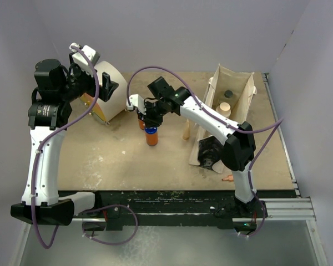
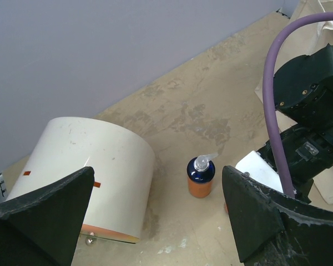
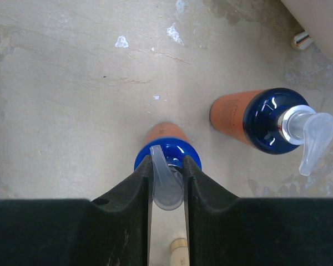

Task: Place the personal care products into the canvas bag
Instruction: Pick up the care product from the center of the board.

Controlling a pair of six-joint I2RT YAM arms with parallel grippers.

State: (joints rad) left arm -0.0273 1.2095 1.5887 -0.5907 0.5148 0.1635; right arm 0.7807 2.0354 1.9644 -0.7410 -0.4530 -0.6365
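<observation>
My right gripper [image 1: 150, 121] [image 3: 166, 166] is shut on the clear pump head of an orange bottle with a blue top [image 1: 151, 137] [image 3: 167, 145], at the middle of the table. A second orange bottle [image 1: 141, 123] [image 3: 254, 119] [image 2: 201, 178] stands just beside it, toward the drum. The canvas bag [image 1: 245, 98] lies open at the right, its dark printed panel [image 1: 208, 153] facing the near side. Inside it show a cream-white bottle [image 1: 225, 108] and a black cap [image 1: 228, 93]. My left gripper [image 1: 110, 86] [image 2: 158, 173] is open and empty, raised by the drum.
A large cream drum with an orange face [image 1: 106, 94] [image 2: 91, 172] lies at the back left. A tan squeeze tube [image 1: 186, 132] [image 3: 178, 250] stands between the bottles and the bag. A small orange stick [image 1: 228, 178] lies near the front right. Grey walls close in the sides and back.
</observation>
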